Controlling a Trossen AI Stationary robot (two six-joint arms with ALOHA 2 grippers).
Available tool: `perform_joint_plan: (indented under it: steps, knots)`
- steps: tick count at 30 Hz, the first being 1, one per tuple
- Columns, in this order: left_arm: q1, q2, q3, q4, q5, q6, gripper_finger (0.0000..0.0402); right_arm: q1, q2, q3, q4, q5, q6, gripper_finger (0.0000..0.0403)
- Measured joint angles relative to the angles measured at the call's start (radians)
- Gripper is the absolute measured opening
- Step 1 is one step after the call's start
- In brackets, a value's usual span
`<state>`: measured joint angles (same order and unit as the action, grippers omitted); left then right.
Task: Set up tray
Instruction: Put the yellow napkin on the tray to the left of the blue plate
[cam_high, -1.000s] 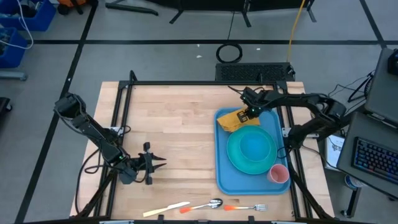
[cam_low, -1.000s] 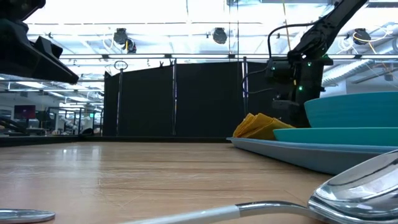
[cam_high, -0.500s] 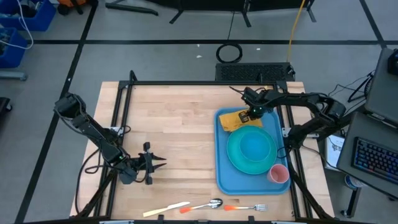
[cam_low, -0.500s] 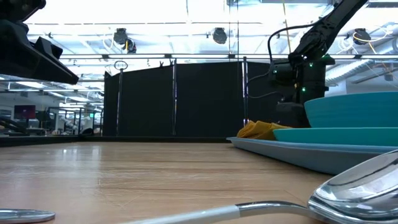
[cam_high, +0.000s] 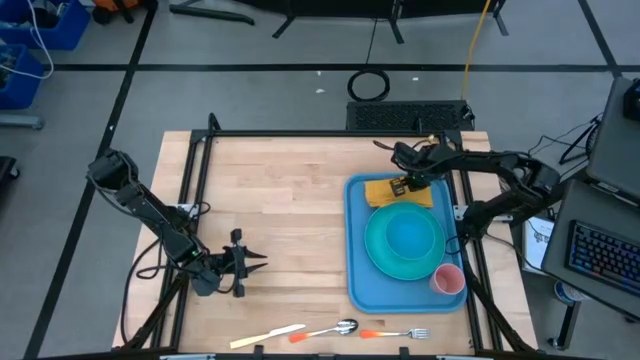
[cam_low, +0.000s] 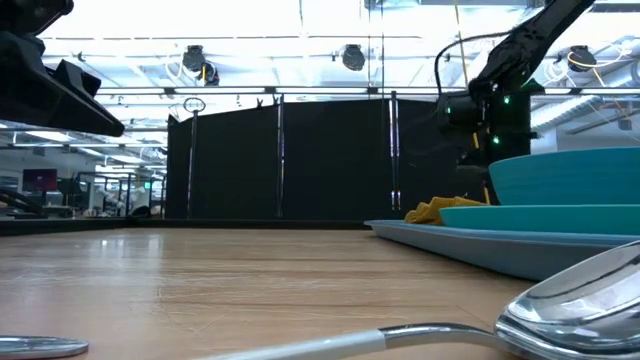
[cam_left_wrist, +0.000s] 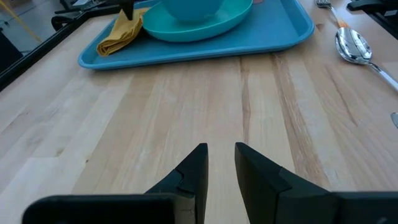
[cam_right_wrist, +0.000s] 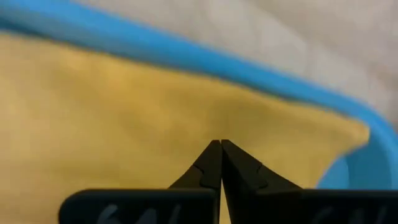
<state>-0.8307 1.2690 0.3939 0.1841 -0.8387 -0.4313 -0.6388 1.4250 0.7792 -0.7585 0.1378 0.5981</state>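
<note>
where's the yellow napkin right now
In the high view the napkin lies at the far end of the tray, just beyond the turquoise plate, under the right gripper.

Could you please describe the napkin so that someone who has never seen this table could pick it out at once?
Find the big blue tray on the right side of the wooden table. At its far end, beyond the round turquoise plate, lies the napkin, right under the right gripper. It is the only yellow-orange, soft, folded thing there; the plate and the pink cup are rigid dishes.
</note>
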Motion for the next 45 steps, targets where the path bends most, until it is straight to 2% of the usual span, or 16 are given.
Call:
perform_joint_plan:
  steps: [6, 11, 19, 27, 35, 45]
  knots:
    - [0.0, 0.0, 0.0, 0.0, 0.0, 0.0, 0.0086, 0.033, -0.125, 0.0, 0.119, -0.015, -0.019, 0.0]
    - [0.0, 0.0, 0.0, 0.0, 0.0, 0.0, 0.0086, 0.052, -0.158, 0.0, 0.169, -0.181, 0.006, 0.0]
    - [0.0, 0.0, 0.0, 0.001, -0.001, 0.0, 0.0086, 0.116, -0.035, 0.0, 0.305, -0.224, -0.001, 0.0]
    - [0.001, 0.0, 0.0, 0.001, -0.008, 0.003, 0.0086, 0.138, 0.038, 0.04, 0.26, -0.249, -0.011, 0.0]
    - [0.001, 0.0, 0.0, 0.0, -0.008, 0.002, 0.0085, 0.128, 0.136, 0.095, 0.25, -0.324, -0.035, 0.0]
    - [0.002, 0.0, 0.0, -0.001, -0.005, 0.003, 0.0086, 0.12, 0.259, 0.172, 0.227, -0.328, -0.067, 0.0]
